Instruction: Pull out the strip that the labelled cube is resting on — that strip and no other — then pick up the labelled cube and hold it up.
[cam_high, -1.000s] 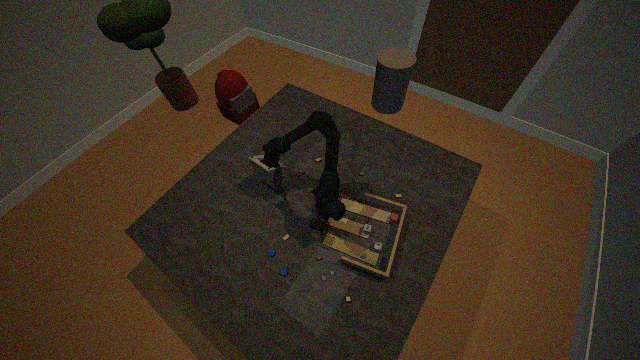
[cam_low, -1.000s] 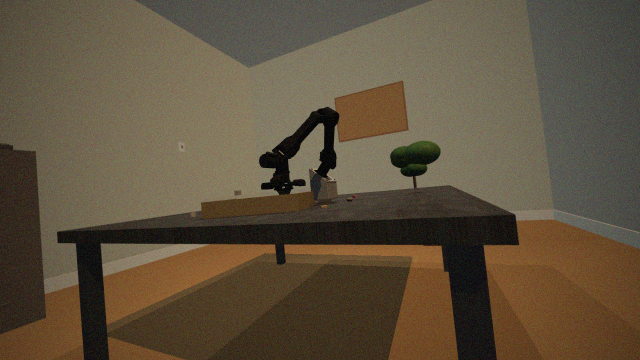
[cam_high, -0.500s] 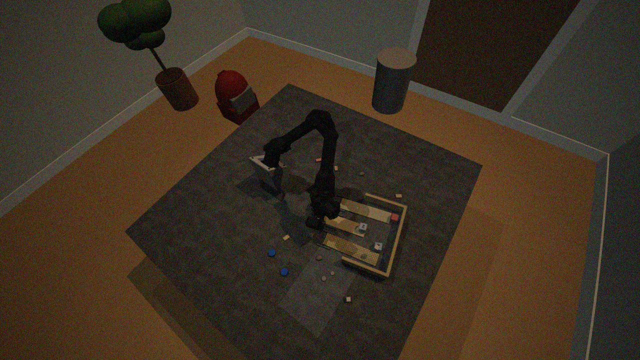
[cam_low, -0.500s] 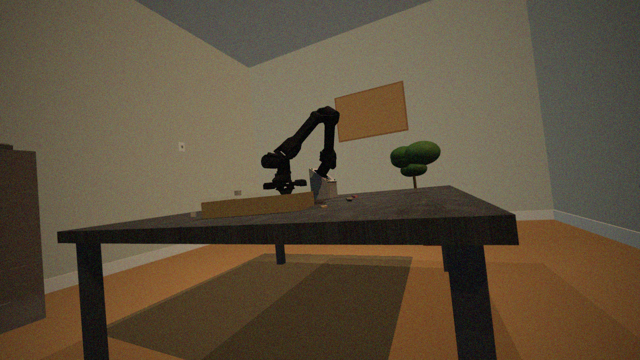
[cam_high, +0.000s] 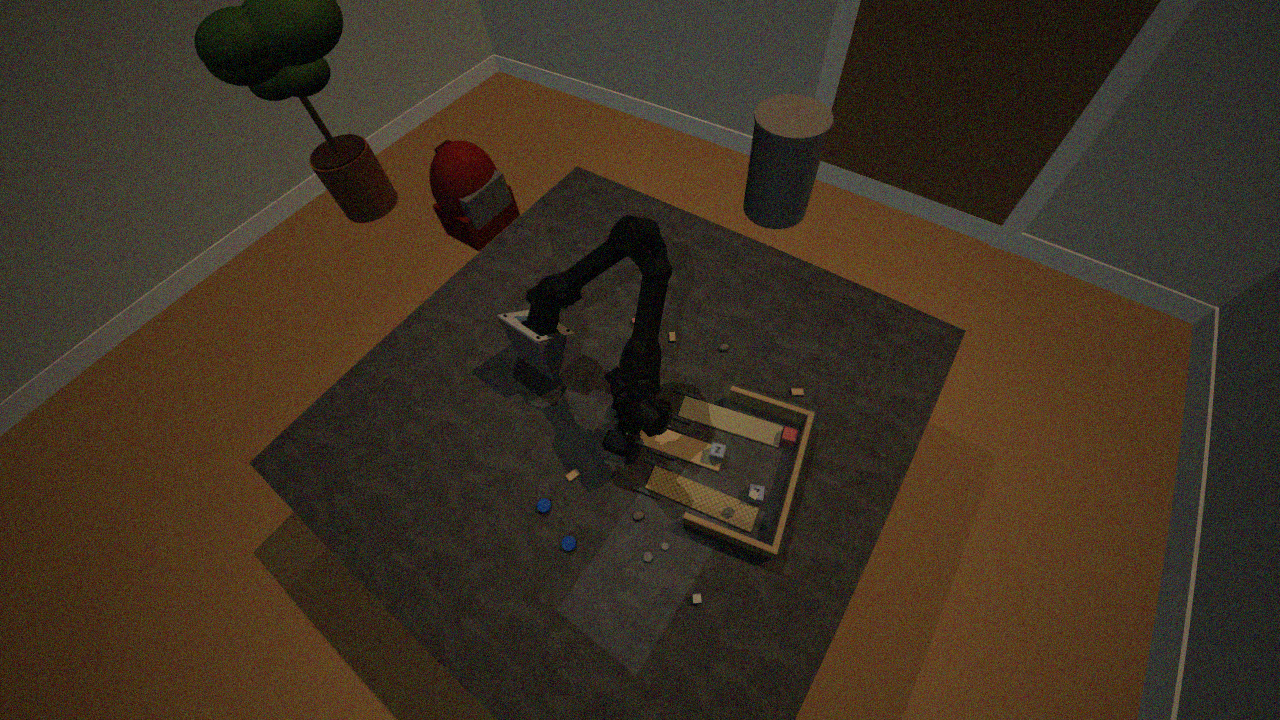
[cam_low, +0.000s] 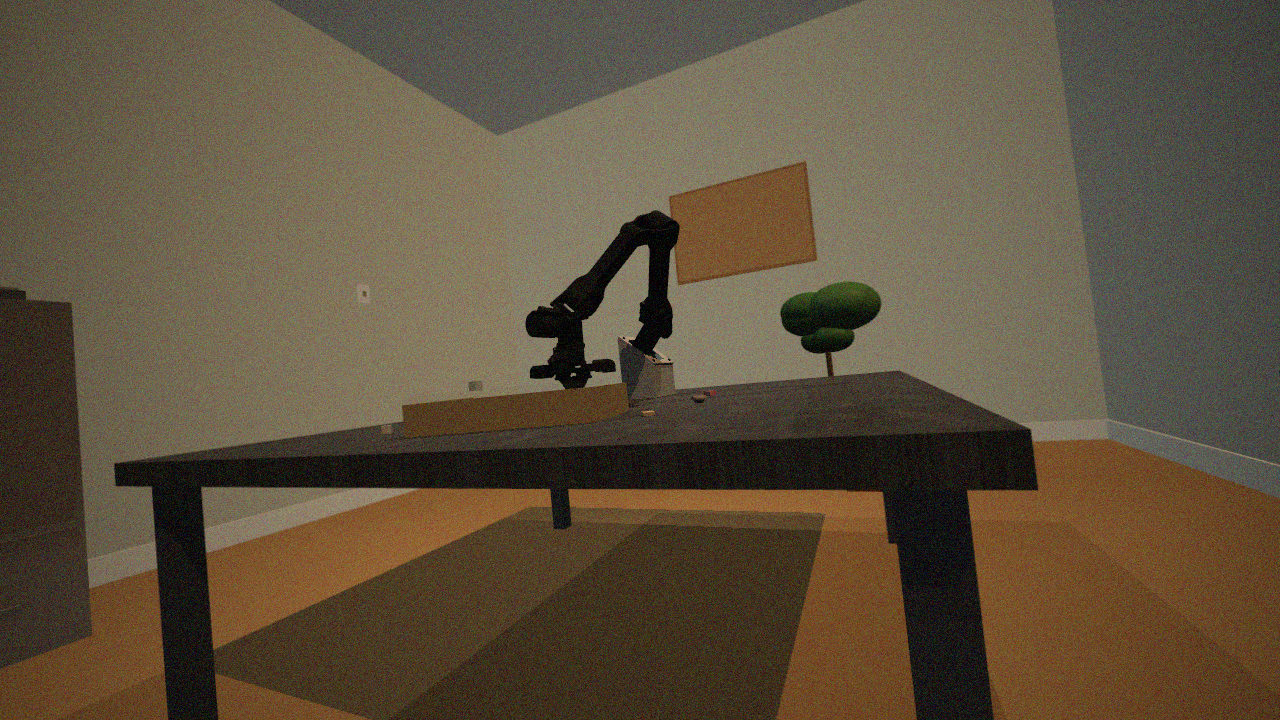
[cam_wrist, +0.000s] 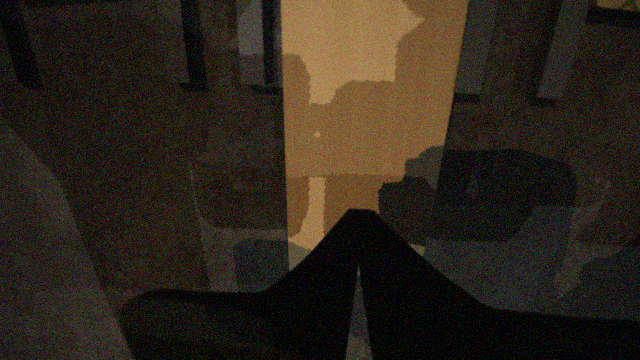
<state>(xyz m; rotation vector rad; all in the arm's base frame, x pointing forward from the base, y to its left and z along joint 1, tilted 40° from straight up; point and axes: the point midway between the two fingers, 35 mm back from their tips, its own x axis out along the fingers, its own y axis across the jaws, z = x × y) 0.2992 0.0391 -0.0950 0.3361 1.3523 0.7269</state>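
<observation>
Down, tool (cam_wrist: 358, 235) at strip (cam_wrist: 367, 120) edge

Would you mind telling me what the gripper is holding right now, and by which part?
The gripper is shut on the near end of the middle strip, a thin sheet pinched between its fingertips.

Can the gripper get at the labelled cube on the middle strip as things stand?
Probably yes: the gripper sits shut at the middle strip's near end, and nothing stands over the labelled cube. The jaws must open first.
</observation>
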